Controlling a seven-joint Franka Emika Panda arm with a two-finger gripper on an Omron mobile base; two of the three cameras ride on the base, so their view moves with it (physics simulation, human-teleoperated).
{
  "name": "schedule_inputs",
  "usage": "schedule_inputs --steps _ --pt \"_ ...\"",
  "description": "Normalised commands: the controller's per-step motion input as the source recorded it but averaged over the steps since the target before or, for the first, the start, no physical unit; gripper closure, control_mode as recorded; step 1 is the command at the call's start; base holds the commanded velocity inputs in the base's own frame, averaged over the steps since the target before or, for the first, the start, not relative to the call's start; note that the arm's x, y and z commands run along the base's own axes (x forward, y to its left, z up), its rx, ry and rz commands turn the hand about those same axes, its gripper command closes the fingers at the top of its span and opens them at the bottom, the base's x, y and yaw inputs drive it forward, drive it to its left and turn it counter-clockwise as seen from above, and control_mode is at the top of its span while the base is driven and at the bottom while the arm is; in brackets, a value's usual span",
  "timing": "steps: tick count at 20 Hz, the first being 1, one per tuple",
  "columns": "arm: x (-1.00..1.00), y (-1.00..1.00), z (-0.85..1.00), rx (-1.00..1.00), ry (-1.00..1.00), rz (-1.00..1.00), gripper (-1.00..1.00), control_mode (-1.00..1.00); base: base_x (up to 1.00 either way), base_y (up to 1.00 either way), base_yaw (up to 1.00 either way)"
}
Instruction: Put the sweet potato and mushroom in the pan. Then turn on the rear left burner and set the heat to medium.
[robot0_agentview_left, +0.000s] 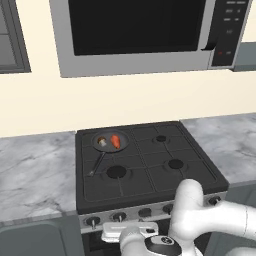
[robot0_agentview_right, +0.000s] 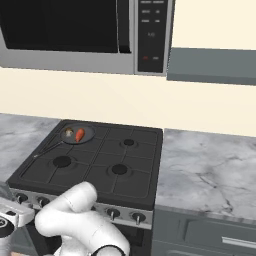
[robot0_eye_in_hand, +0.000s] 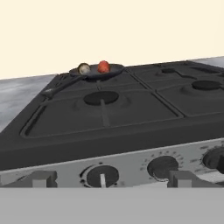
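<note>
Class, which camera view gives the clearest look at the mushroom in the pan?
The left base view: it looks down into the pan, showing the mushroom beside the sweet potato. The right base view shows it smaller; the hand view, side-on, as a small ball.

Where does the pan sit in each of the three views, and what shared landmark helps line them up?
Left base view: pan on the stove's rear left burner, upper left of the cooktop.
Right base view: pan at the cooktop's far left corner.
Hand view: pan beyond the front burner, upper centre-left.
Shared landmark: the sweet potato inside it.
</note>
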Motion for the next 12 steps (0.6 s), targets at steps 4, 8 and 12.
schedule_inputs --steps 4,8,12 --pt "0.04 -0.09 -0.17 -0.01 -0.04 0.07 -1.00 -1.00 0.00 0.00 0.00" --pt "0.15 -0.09 -0.05 -0.04 -0.05 0.11 -1.00 -1.00 0.00 0.00 0.00" --pt "0.04 -0.15 -0.03 -0.05 0.00 0.11 -1.00 -1.00 0.00 0.00 0.00"
